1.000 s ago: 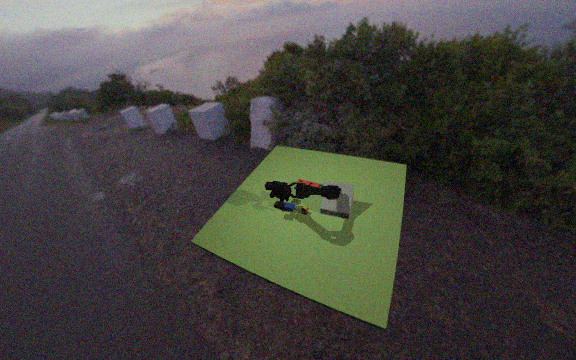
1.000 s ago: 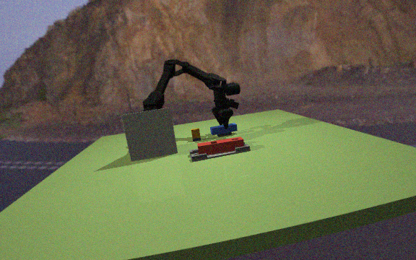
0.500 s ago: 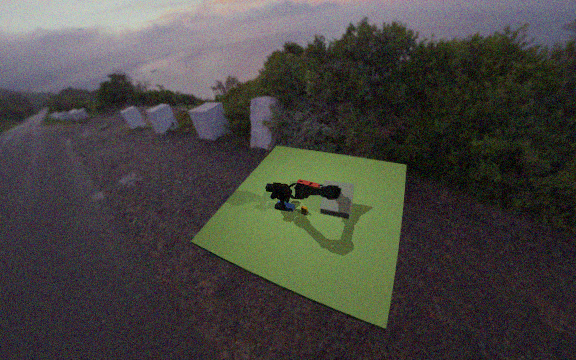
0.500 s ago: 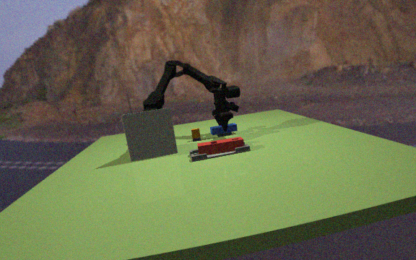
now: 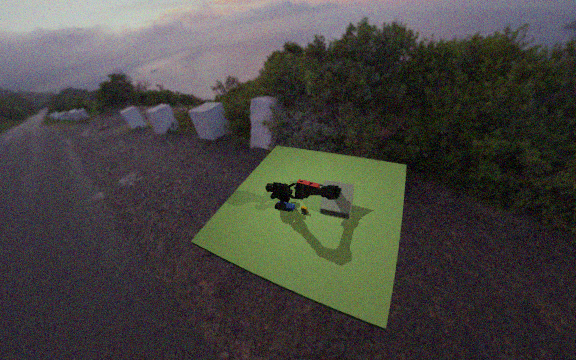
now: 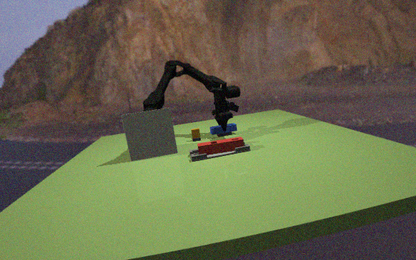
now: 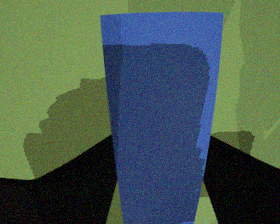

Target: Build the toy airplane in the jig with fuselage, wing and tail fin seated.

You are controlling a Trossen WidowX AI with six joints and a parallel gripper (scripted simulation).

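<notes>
The red fuselage (image 5: 308, 184) (image 6: 222, 146) lies lengthwise in the grey cradle (image 6: 198, 157), with socket openings on its top. The blue wing (image 5: 290, 206) (image 6: 232, 128) (image 7: 161, 85) is a long block behind the cradle in the exterior view. My gripper (image 6: 224, 128) (image 7: 157, 137) points down and is shut on the wing, one finger against each long side. The wing is low over the mat; whether it touches is not clear, and its tab is hidden. The orange tail fin (image 5: 304, 210) (image 6: 195, 133) stands apart, beside the wing, with a dark lower part.
A large grey block (image 5: 350, 197) (image 6: 149, 136) stands at the arm's base, beside the cradle and the tail fin. The green mat (image 5: 288, 265) (image 6: 266, 188) carries everything. The arm reaches over the fuselage in the top view.
</notes>
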